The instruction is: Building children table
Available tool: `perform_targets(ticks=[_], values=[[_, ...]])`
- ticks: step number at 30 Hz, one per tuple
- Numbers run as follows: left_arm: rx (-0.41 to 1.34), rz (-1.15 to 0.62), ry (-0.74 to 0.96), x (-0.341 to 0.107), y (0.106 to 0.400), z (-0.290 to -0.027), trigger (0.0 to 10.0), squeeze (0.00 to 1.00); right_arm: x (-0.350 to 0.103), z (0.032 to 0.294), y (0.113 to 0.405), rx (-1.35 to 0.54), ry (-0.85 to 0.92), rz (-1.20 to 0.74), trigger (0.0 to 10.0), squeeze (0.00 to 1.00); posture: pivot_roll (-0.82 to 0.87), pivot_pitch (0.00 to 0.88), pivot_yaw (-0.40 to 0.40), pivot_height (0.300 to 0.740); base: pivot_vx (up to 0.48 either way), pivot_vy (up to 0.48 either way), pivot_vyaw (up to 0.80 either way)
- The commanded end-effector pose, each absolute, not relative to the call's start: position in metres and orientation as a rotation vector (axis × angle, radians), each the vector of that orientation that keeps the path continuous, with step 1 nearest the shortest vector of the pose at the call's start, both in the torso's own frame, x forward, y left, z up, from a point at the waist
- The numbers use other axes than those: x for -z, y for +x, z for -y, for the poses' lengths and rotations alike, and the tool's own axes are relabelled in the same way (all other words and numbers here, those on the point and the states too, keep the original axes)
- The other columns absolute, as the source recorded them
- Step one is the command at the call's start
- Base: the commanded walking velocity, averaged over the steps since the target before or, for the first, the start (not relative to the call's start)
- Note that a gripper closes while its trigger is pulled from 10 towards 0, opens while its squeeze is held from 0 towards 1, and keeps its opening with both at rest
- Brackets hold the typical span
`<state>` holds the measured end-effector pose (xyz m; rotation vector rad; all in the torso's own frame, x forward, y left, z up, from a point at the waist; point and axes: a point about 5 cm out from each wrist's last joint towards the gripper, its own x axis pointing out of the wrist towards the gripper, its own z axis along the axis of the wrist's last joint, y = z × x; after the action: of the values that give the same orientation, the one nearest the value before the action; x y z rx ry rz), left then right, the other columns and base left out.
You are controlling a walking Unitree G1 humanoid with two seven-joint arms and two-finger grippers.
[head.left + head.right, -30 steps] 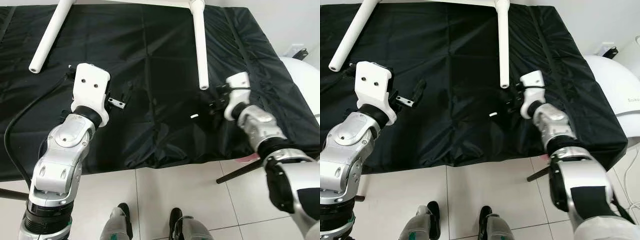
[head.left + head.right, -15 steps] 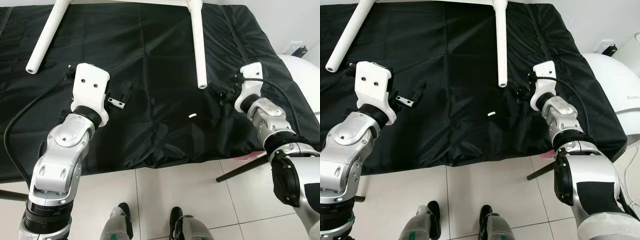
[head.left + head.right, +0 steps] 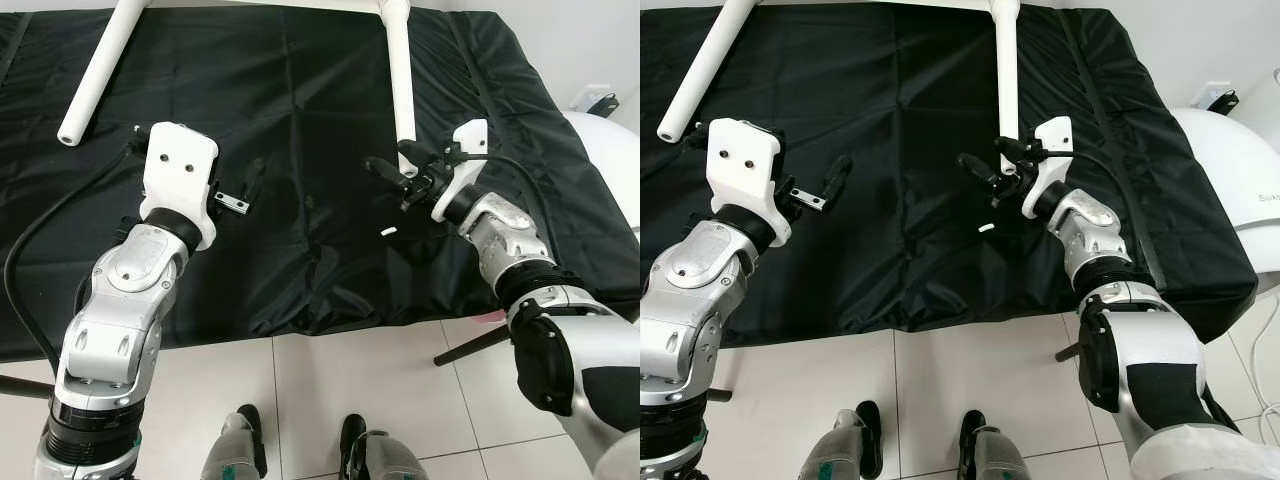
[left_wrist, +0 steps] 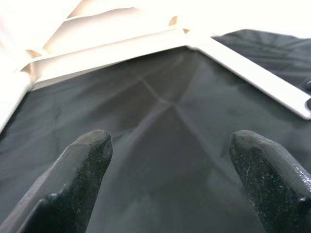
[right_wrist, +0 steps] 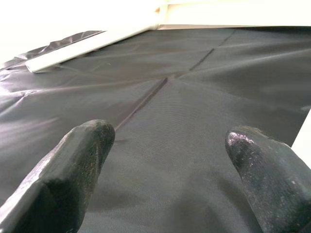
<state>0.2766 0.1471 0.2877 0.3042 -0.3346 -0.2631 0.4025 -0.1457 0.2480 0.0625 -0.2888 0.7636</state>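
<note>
We see the right gripper (image 3: 392,170) held low over the black fabric sheet (image 3: 300,120) that covers the work surface, its two long black fingers spread wide apart with nothing between them. One fingertip lies just beside the free end of the nearer white round table leg (image 3: 402,80); whether it actually touches the leg we cannot tell from the head views. In the right wrist view the two fingers (image 5: 73,170) frame bare dark cloth, again well separated and empty.

The left gripper (image 3: 240,195) sits over the left part of the sheet, in front of its white wrist housing (image 3: 180,185). In the left wrist view its fingers (image 4: 77,179) are likewise wide apart, holding nothing, pointing across the cloth toward the pale underside frame of the white children's table (image 4: 112,39).

That table lies on its side at the far edge of the sheet. Its nearer leg runs toward us and ends close to the right gripper, while a second white round leg (image 3: 95,70) slants toward the left edge, its open end well apart from the left wrist.

A small white peg-like piece (image 3: 388,231) lies loose on the cloth, near the right gripper's wrist and on our side of it.

The sheet hangs over the near edge of the surface, above a floor of pale square tiles (image 3: 350,380). A white rounded object (image 3: 610,150) stands at the right, beside the sheet's edge, and a thick black cable (image 3: 40,240) loops beside the left arm.
</note>
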Motion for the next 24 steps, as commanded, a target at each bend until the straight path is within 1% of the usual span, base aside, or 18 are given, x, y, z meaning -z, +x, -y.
perform_targets(ticks=[1, 11, 16, 21, 24], values=[[0.392, 0.325, 0.32, -0.285, 0.27, -0.137, 10.0, 0.0, -0.242, 0.148, 0.402, -0.764, 0.066, 0.259, 10.0, 0.0, 0.11, 0.353, -0.086, 0.74, 0.0, 0.0, 0.0], [0.554, 0.26, 0.358, -0.272, 0.258, -0.124, 10.0, 0.0, -0.229, 0.146, 0.399, -0.8, 0.075, 0.215, 10.0, 0.0, 0.12, 0.415, -0.085, 0.74, 0.0, 0.0, 0.0], [0.655, 0.219, 0.428, -0.259, 0.249, -0.113, 10.0, 0.0, -0.217, 0.143, 0.396, -0.821, 0.077, 0.188, 10.0, 0.0, 0.11, 0.435, -0.086, 0.74, 0.0, 0.0, 0.0], [0.674, 0.219, 0.405, -0.26, 0.246, -0.109, 10.0, 0.0, -0.212, 0.146, 0.395, -0.815, 0.072, 0.167, 10.0, 0.0, 0.11, 0.448, -0.085, 0.74, 0.0, 0.0, 0.0], [0.671, 0.224, 0.392, -0.263, 0.243, -0.109, 10.0, 0.0, -0.216, 0.155, 0.397, -0.77, 0.059, 0.175, 10.0, 0.0, 0.11, 0.47, -0.085, 0.74, 0.0, 0.0, 0.0]])
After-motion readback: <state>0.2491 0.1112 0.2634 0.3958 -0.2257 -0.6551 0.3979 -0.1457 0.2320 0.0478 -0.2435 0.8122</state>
